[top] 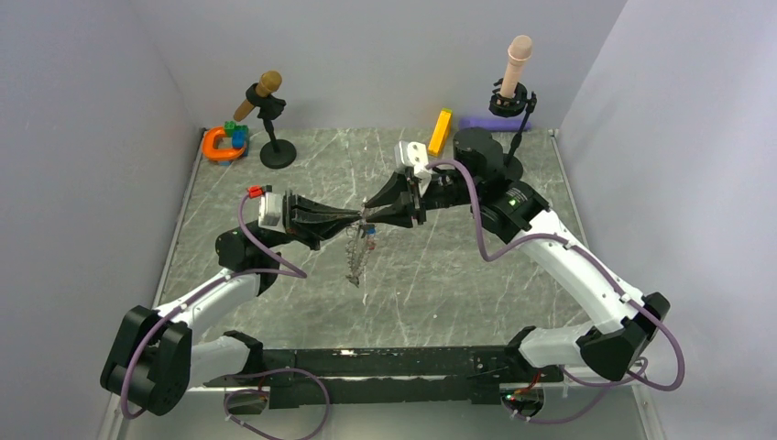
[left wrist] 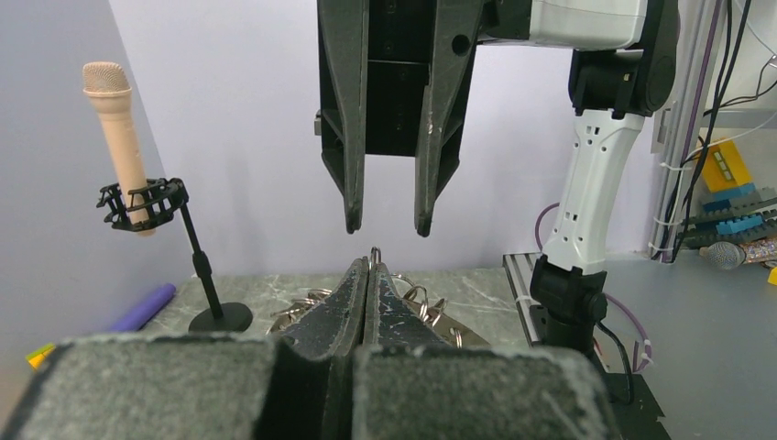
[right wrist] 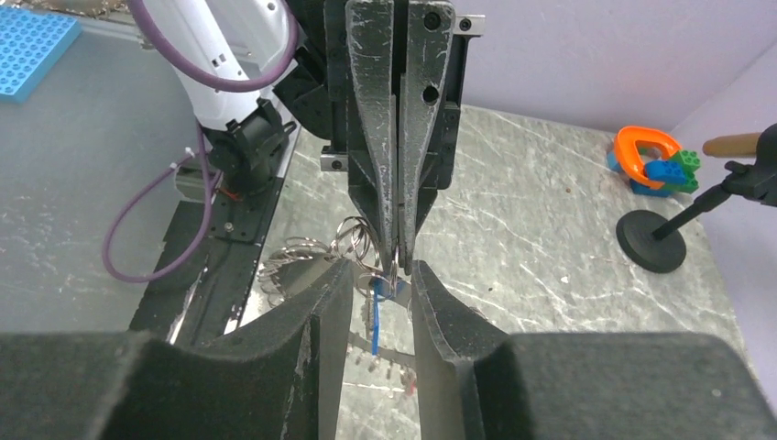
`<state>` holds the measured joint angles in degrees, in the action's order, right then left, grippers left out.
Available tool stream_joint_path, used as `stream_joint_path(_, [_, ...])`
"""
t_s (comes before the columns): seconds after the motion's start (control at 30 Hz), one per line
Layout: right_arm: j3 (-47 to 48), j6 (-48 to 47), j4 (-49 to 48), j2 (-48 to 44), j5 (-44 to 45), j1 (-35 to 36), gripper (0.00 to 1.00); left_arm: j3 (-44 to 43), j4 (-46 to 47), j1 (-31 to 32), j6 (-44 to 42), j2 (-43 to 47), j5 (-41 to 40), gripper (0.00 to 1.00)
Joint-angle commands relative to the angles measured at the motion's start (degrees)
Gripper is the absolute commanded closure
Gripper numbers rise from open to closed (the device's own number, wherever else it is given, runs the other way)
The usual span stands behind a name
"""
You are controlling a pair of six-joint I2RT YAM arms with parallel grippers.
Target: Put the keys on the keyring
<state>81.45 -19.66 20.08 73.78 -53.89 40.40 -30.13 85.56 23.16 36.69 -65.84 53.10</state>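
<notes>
marble table [top: 458,275] – left claw [left wrist: 366,268] pinches keyring [top: 355,257]; right claw [right wrist: 382,268] agape – straddling blue key [right wrist: 375,321]

Dangling keyring [top: 355,258] blurred (keys [top: 370,234] too small).

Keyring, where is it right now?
In the top view, the keyring dangles over the middle of the table from the shut left gripper, with the open right gripper facing it.
</notes>
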Motion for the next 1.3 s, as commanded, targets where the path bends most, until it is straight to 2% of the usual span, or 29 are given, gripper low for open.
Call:
stream_joint_path(0.0, [0.09,1.52,-0.65,0.54,0.72,0.1,0.67,-1.29,9.63,-0.13,0.2,1.07,-1.44,1.0])
stream_joint_path(0.63, [-1.1,1.98,-0.16,1.58,0.28,0.16,0.84,-0.15,9.69,-0.13,0.03,1.6,-3.89,1.0])
stream_joint_path(0.73, [-1.29,2.4,-0.71,1.56,0.07,0.2,0.9,-0.28,9.71,-0.13,0.43,1.35,-3.76,1.0])
stream_joint_path(0.83, [-1.46,2.56,-0.99,1.55,-0.15,0.2,1.0,-0.28,9.74,-0.13,0.49,1.33,-3.63,1.0])
stream_joint_path(1.07, [-0.13,-0.75,2.95,1.55,1.72,0.12,1.0,-1.04,6.99,-0.51,1.07,1.02,-0.42,0.99])
stream_joint_path(1.2, [0.38,-4.23,7.07,1.2,2.58,-0.79,1.0,-1.26,2.28,-1.68,0.01,2.38,2.67,0.89])
stream_joint_path(1.27, [0.91,-6.39,9.27,1.19,2.88,-1.72,1.0,-1.25,-1.74,-2.6,-1.25,3.86,3.53,0.77])
